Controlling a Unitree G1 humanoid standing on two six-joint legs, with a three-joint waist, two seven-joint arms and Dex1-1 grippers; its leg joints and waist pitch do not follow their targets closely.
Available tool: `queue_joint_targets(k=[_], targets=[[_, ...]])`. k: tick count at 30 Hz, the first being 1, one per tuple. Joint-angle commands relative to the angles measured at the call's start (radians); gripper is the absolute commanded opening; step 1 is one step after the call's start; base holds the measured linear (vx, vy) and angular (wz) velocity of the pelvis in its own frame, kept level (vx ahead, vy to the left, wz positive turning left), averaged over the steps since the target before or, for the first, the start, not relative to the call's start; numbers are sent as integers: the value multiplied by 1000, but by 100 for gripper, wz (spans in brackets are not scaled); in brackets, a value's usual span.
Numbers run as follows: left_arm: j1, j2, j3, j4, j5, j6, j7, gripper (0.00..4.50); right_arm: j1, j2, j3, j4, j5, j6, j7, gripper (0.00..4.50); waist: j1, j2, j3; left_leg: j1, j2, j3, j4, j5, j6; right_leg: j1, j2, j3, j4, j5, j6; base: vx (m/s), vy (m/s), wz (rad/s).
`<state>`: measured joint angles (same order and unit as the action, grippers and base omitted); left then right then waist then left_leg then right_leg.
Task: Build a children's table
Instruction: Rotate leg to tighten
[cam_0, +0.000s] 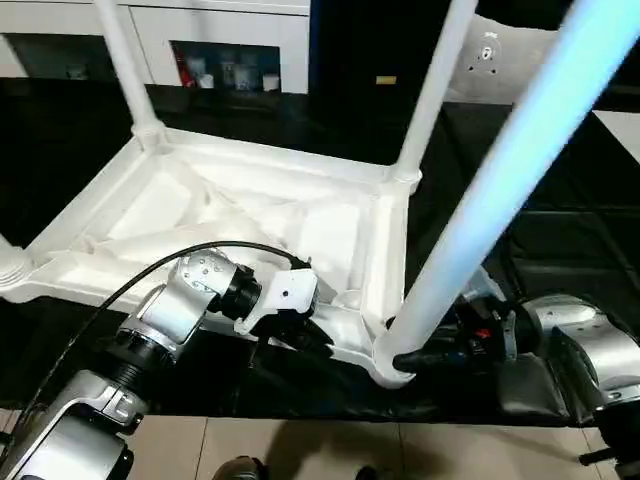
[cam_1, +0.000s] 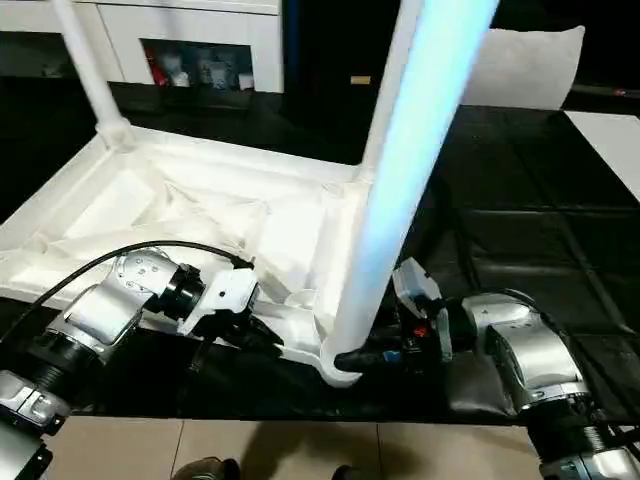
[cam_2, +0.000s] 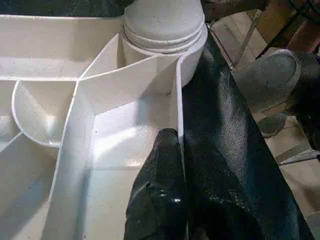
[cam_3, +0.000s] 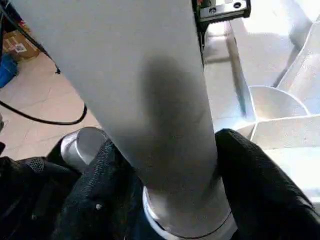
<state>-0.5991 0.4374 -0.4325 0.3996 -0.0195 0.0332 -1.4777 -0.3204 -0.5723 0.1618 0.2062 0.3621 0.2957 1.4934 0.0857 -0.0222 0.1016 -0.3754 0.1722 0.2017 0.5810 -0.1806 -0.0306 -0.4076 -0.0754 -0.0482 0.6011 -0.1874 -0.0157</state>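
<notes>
While the children's table (cam_0: 250, 220) lies upside down on the black mat (cam_1: 520, 230), ribbed underside up and its legs pointing up and away from us, we pinch its near rim with our left gripper (cam_2: 172, 150) closed tight on the thin wall. Our right gripper (cam_3: 170, 165) sits at the near right corner, one black finger on each side of the base of the near leg (cam_0: 500, 190); the right wrist view shows both fingers (cam_3: 250, 180) against it above the socket.
</notes>
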Motion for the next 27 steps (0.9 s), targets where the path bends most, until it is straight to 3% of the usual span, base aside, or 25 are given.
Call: queue_joint_targets(k=[1, 7, 10, 11, 13, 14, 16, 18, 19, 22, 27], targets=[[-4, -8, -41, -2, 9, -12, -31, 0, 3, -8, 13, -26, 18, 17, 30, 231, -5, -11, -73, 19, 68, -21, -58, -118, 98, 48, -76, 47, -60, -154, -268, 0, 0, 0], [3, -33, -4, -26, -29, 57, 6, 0, 35, 17, 3, -87, 65, 86, -14, 219, -3, -11, -75, 19, 68, -21, -56, -107, 100, 50, -74, 47, -56, -135, -273, 0, 0, 0], [-1, -47, 10, -25, -15, 89, 64, 0, 48, 50, -9, -111, 72, 120, -88, 218, -3, -11, -72, 18, 67, -22, -57, -131, 90, 47, -76, 47, -62, -181, -264, 0, 0, 0], [-5, -63, 26, -19, -14, 114, 109, 0, 52, 75, -12, -117, 62, 130, -140, 218, -6, -7, -70, 18, 66, -23, -59, -157, 73, 45, -77, 48, -66, -231, -252, 0, 0, 0], [-12, -98, 53, -17, -6, 184, 205, 0, 55, 143, -28, -124, 44, 158, -270, 218, -11, -10, -64, 20, 63, -27, -62, -207, 44, 43, -80, 50, -78, -343, -223, 0, 0, 0], [-13, -108, 59, -19, 0, 212, 237, 0, 50, 174, -34, -117, 22, 165, -337, 217, -19, -11, -57, 24, 60, -32, -66, -256, 10, 35, -81, 48, -92, -475, -183, 0, 0, 0], [-12, -122, 64, -27, 6, 243, 273, 0, 42, 208, -41, -102, -10, 168, -415, 216, -27, -14, -60, 22, 57, -39, -68, -270, -3, 40, -84, 45, -97, -540, -151, 0, 0, 0], [-17, -174, 78, -37, 29, 321, 381, 0, 23, 311, -80, -67, -59, 186, -628, 214, -52, -15, -61, 15, 56, -43, -71, -275, -14, 37, -81, 44, -98, -546, -135, 0, 0, 0], [-17, -175, 78, -36, 30, 322, 382, 0, 23, 312, -80, -67, -58, 187, -630, 212, -63, -13, -61, 14, 56, -46, -73, -288, -21, 36, -80, 41, -99, -559, -129, 0, 0, 0], [-36, -218, 93, -11, 53, 355, 472, 0, 23, 367, -88, -75, -73, 207, -724, 209, -72, -14, -63, 20, 54, -41, -67, -292, 3, 31, -77, 46, -105, -523, -134, 0, 0, 0], [-85, -315, 129, 44, 91, 420, 656, 0, -3, 502, -116, -39, -145, 255, -992, 206, -74, -9, -62, 22, 53, -40, -70, -294, -6, 25, -73, 47, -104, -487, -143, 0, 0, 0]])
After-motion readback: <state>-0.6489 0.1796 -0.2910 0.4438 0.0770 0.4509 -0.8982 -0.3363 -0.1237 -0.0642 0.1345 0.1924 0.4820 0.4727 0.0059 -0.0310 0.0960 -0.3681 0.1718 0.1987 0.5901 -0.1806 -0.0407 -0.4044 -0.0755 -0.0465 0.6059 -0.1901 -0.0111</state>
